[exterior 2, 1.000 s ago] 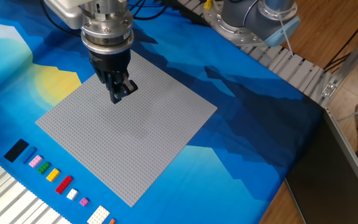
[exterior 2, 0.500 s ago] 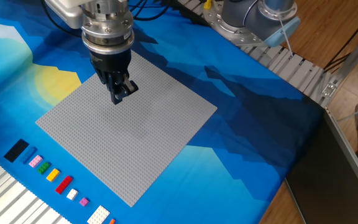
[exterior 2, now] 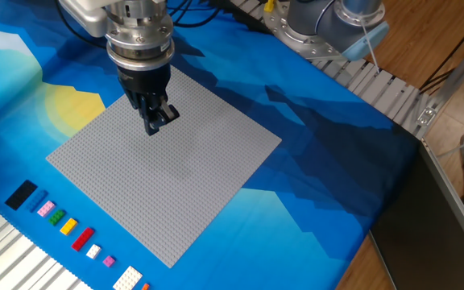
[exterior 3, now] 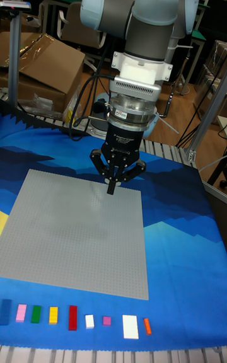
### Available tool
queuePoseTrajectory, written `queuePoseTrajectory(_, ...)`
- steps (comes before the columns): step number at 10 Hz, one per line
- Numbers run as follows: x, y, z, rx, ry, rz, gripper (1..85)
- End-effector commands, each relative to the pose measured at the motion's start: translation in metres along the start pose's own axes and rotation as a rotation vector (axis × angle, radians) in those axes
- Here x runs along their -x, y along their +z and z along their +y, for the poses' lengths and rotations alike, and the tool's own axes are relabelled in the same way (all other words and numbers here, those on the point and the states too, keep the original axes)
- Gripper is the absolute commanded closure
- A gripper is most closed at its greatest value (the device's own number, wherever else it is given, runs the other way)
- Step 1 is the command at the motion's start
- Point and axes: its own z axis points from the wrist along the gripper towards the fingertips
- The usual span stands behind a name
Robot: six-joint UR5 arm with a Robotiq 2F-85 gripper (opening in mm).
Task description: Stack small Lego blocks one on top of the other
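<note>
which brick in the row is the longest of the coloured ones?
The red brick in the row along the cloth's front edge. It runs clearly longer than the pink, green and yellow bricks on one side and the small white one on the other.

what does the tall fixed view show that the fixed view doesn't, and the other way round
Only the tall fixed view shows the cardboard boxes behind the table and the whole of the small orange brick.

Only the fixed view shows the flat black brick.

Both show the hand above the grey baseplate, the blue cloth and the red brick.
</note>
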Motion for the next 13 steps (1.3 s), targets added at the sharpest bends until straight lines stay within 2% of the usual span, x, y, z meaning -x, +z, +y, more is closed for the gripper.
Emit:
queuePoseTrajectory(1,0.001,-0.001,0.005,0.021,0.007,-0.004,84.7)
queuePoseTrajectory(2,-0.006,-0.001,0.012,0.048,0.015,0.023,84.7)
queuePoseTrajectory(6,-0.007,-0.001,0.009,0.038,0.077,0.031,84.7)
queuePoseTrajectory(9,0.0,-0.001,0.008,0.035,0.111,0.001,84.7)
queuePoseTrajectory(12,0.007,-0.002,0.013,0.055,0.106,-0.023,84.7)
queuePoseTrajectory(13,0.009,-0.001,0.01,0.042,0.091,-0.031,84.7)
